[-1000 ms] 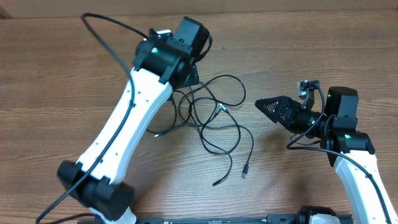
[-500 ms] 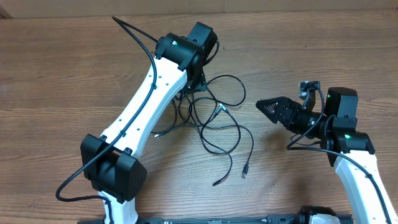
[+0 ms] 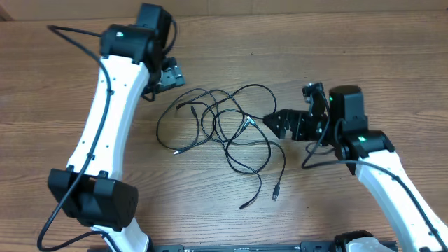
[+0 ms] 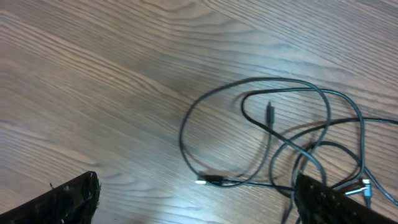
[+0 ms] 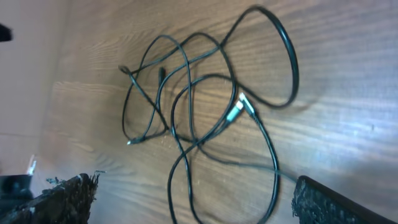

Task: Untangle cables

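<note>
Several thin black cables (image 3: 225, 137) lie knotted in one loose heap at the middle of the desk (image 3: 364, 49), loops crossing, free plug ends trailing toward the near edge; none is lifted. Judged step: first grasp; best done by pinching one outer strand or plug clear of the crossings, then drawing it outward slowly, the other tool pinning the heap. The right tool (image 3: 278, 124) sits just beside the heap's right-edge side, near the silver plug (image 3: 249, 122), jaws wide, empty; the left tool (image 3: 170, 75) stands off toward the far-left corner, jaws wide, empty.
</note>
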Controlling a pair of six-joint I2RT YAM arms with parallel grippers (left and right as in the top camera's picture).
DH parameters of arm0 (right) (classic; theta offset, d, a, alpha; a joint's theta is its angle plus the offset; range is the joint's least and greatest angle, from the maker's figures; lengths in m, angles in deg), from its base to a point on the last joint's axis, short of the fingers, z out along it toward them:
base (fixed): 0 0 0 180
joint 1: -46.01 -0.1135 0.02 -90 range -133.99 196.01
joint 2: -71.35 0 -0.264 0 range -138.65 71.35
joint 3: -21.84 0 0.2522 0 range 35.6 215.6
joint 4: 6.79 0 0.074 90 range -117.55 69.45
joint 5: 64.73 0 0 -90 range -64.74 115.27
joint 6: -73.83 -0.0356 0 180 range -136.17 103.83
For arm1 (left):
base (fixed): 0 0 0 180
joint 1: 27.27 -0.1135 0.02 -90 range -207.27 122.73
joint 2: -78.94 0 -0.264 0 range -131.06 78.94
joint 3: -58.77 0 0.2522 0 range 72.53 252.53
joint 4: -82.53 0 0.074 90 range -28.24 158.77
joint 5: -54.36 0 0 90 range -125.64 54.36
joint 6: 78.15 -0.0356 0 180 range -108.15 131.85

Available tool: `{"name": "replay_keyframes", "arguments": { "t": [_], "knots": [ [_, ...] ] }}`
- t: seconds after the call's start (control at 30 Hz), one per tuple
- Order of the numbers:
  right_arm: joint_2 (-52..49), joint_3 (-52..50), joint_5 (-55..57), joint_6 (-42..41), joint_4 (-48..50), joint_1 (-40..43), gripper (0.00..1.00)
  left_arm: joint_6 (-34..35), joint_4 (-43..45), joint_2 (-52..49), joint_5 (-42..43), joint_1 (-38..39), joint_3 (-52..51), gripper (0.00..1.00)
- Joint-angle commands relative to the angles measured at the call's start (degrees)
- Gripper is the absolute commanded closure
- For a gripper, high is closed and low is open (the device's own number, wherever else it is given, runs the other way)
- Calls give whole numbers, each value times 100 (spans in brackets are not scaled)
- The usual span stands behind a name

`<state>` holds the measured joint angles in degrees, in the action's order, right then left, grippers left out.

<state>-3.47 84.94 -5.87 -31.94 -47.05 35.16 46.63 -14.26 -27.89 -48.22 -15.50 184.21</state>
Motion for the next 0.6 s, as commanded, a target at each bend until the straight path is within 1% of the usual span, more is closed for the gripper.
{"name": "replay_keyframes", "arguments": {
  "t": [0.0, 0.2, 0.27, 0.53, 0.57],
  "knots": [
    [-391, 446, 199, 109, 131, -352, 0, -271, -33, 120, 59, -203, 33, 0],
    [-1191, 863, 308, 107, 577, -1084, 0, -267, 17, 120, 83, -518, 33, 0],
    [-1469, 866, 306, 103, 957, -1327, 0, -267, 22, 120, 83, -538, 33, 1],
    [-2162, 866, 476, 83, 1753, -1810, 1, -267, 35, 120, 85, -533, 33, 0],
    [-2277, 866, 472, 61, 1902, -1858, 2, -264, 35, 120, 85, -533, 33, 1]
  ]
}}
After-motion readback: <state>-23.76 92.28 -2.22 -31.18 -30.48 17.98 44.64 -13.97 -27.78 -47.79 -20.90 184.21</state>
